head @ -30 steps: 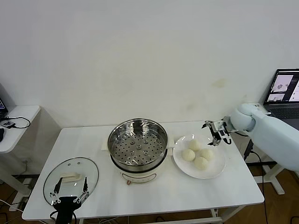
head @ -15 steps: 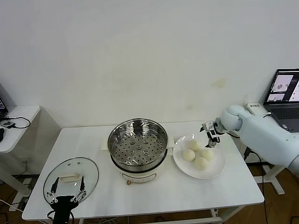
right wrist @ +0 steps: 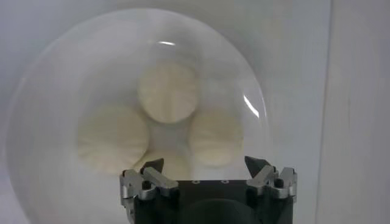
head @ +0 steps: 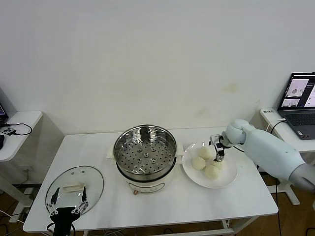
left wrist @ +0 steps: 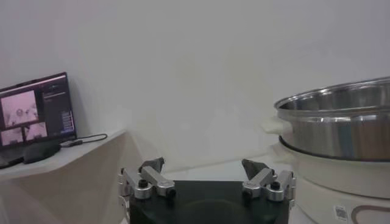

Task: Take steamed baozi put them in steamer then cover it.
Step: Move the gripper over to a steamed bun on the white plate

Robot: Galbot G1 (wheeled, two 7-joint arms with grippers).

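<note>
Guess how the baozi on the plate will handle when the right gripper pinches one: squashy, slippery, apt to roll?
The baozi look like soft, pleated dough, so they probably dent under a hard pinch. Matte surfaces suggest little slip. They are rounded and packed touching on the white plate, so lifting one may nudge or roll its neighbours. The right gripper hangs open above them.

The steamer stands at the centre of the table. The cover lies flat at lower left. To the steamer's right, the steamed baozi cluster on a plate, and a laptop sits at the far right edge.
</note>
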